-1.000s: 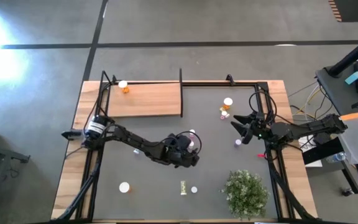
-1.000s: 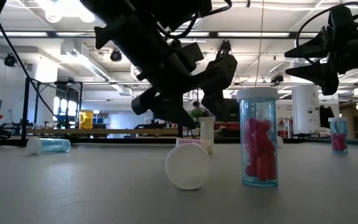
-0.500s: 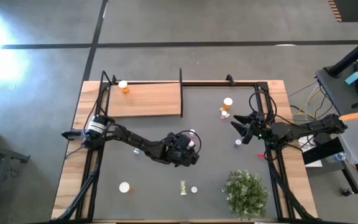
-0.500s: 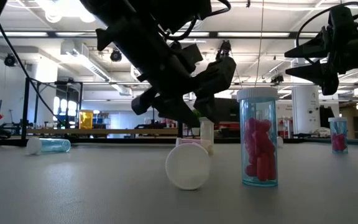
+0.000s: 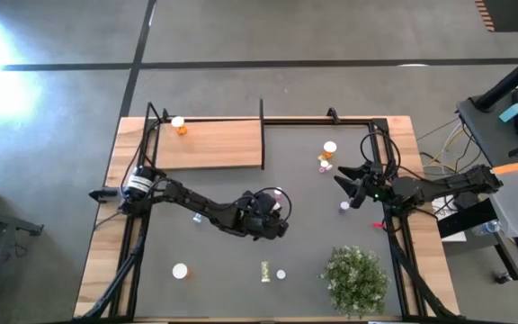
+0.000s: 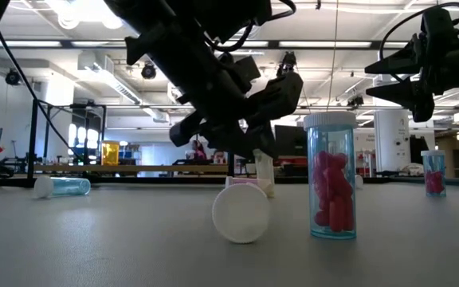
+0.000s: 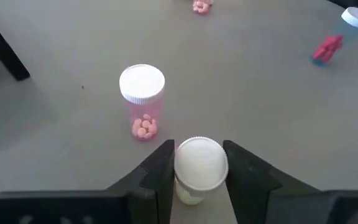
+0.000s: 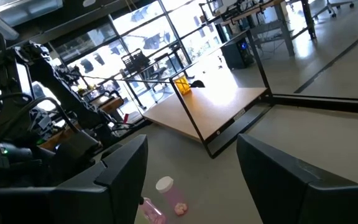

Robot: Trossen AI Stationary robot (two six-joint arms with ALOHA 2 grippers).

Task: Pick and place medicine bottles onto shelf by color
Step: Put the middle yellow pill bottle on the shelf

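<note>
My left gripper point(image 5: 278, 219) is at mid-table, shut on a small medicine bottle point(image 7: 200, 167) with a white cap and a pale yellow-green body. Just beyond it a pink bottle point(image 7: 142, 99) stands upright. The light wooden shelf point(image 5: 209, 144) lies at the far left and carries one orange bottle point(image 5: 179, 125) at its far left corner. My right gripper point(image 5: 344, 184) waits open above the table's right side, holding nothing. Other bottles lie scattered on the mat. My left gripper pinches the small bottle between its two fingers point(image 7: 159, 168) just below the white cap point(image 7: 201, 163), on opposite sides. The fingers slant downward, coming from the table's left. The bottle stands upright point(image 6: 265, 171), and its base seems to rest on the mat.
A blue bottle with pink pills point(image 6: 331, 179) and a lying bottle's white cap point(image 6: 240, 213) are near the front edge. Orange bottles point(image 5: 328, 153) sit at the far right, and a blue one point(image 5: 344, 206) below my right gripper. A green plant point(image 5: 356, 279) fills the near right corner.
My left gripper has shut its fingers on the small yellow-green bottle without moving from its place. The bottle stays upright where it was.
</note>
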